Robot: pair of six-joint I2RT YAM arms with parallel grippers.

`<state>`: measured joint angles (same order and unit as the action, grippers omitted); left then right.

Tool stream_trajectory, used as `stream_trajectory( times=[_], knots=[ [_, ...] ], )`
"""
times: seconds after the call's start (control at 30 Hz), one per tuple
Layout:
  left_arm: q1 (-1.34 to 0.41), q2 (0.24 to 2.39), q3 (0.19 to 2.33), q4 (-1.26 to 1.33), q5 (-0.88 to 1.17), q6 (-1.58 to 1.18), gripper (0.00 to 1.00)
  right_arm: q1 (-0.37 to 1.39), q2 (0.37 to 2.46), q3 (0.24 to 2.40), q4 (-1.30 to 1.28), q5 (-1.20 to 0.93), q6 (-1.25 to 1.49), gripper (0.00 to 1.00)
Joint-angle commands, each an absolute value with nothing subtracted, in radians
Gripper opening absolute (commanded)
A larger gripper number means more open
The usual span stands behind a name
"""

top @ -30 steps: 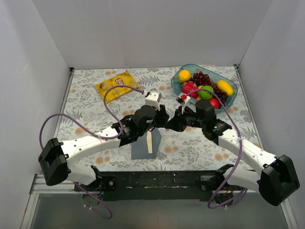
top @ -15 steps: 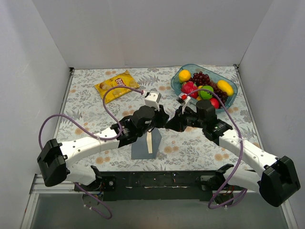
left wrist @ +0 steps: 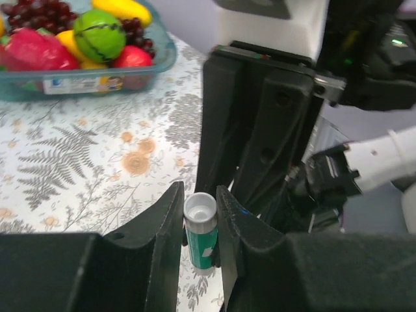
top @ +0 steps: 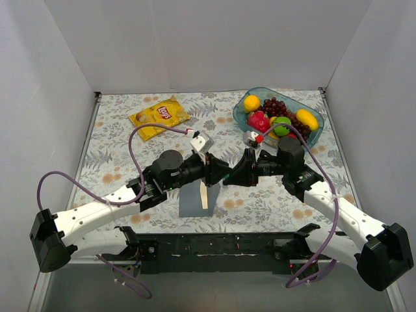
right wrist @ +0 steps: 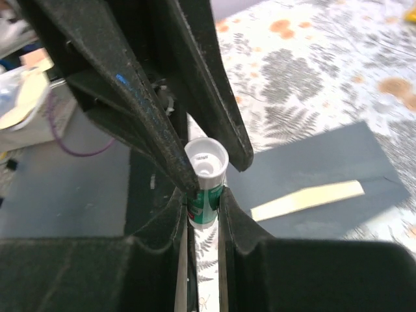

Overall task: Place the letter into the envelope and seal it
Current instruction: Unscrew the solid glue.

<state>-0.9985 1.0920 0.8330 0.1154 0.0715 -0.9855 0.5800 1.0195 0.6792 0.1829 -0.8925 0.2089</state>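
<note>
- Over the envelope [right wrist: 325,162], your left gripper [left wrist: 199,198] and right gripper [right wrist: 203,198] both pinch one green tube [left wrist: 199,242] (white-capped).
- Your letter [right wrist: 305,198] shows as a strip on the envelope.

Overhead view looking down, close wrist views sharing glue stick [left wrist: 200,224]

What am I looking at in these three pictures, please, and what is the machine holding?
These are two robot arms bolted at the near edge of a table. One picture looks down from above. The other two come from a camera on each wrist, so you see that arm's own fingers. On the flowered table lie a grey-blue envelope with a strip of cream letter showing, a yellow crisp bag and a bowl of fruit. Near the envelope the left gripper and the right gripper meet, both closed on one small green glue stick.
</note>
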Motion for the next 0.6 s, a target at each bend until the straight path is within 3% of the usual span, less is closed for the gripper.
stream_trajectory(
  times=[0.0, 0.03, 0.07, 0.13, 0.2, 0.37, 0.57],
  knots=[
    [-1.025, 1.069, 0.853, 0.163, 0.345, -0.917, 0.03, 0.600, 1.006, 0.664, 0.471, -1.192, 0.311, 0.01],
    [-1.025, 1.069, 0.854, 0.158, 0.348, -0.913, 0.10, 0.600, 1.006, 0.657, 0.520, -1.219, 0.325, 0.01],
    [-1.023, 1.066, 0.856, 0.147, 0.336, -0.905, 0.23, 0.600, 1.005, 0.655, 0.532, -1.220, 0.339, 0.01],
    [-1.025, 1.063, 0.859, 0.137, 0.304, -0.896, 0.60, 0.598, 1.003, 0.657, 0.493, -1.160, 0.328, 0.01],
    [-1.022, 1.054, 0.865, 0.114, 0.206, -0.885, 0.78, 0.595, 1.011, 0.695, 0.373, -1.070, 0.272, 0.01],
    [-1.016, 1.002, 0.836, 0.142, -0.052, -0.893, 0.88, 0.595, 1.074, 0.756, 0.164, -0.737, 0.201, 0.01],
    [-1.015, 1.011, 0.851, 0.100, -0.346, -0.972, 0.82, 0.595, 1.094, 0.758, 0.170, -0.641, 0.236, 0.01]
  ],
)
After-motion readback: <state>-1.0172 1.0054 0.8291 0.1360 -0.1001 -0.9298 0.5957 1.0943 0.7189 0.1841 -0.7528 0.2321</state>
